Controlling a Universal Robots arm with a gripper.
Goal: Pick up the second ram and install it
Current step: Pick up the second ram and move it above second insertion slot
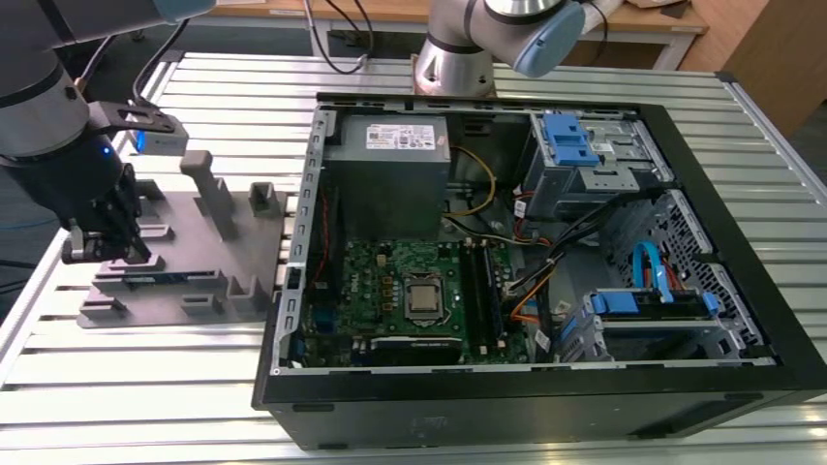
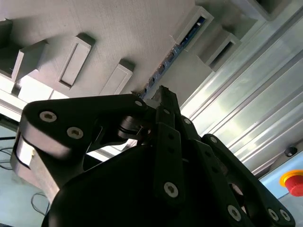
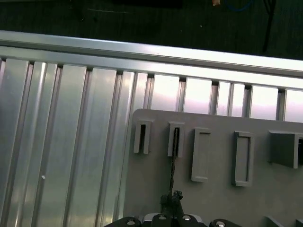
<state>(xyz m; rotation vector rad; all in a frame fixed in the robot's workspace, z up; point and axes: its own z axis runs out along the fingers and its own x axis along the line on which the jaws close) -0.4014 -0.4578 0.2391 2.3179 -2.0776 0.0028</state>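
Down at the grey tray (image 1: 246,257) on the table (image 1: 155,387), the fingers (image 2: 165,118) look pinched on the second ram (image 2: 182,43), which is seated in its slot; this pickup step likely calls for a straight lift.

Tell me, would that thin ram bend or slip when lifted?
Probably stiff: the ram stands straight on edge in the tray. Likely light, being so thin. Its narrow edge could twist if gripped off-centre.

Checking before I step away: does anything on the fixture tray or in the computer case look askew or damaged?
Nothing stands out. The second ram stands on edge in its slot of the grey fixture tray, with the gripper at its end. The open computer case shows no visible damage.
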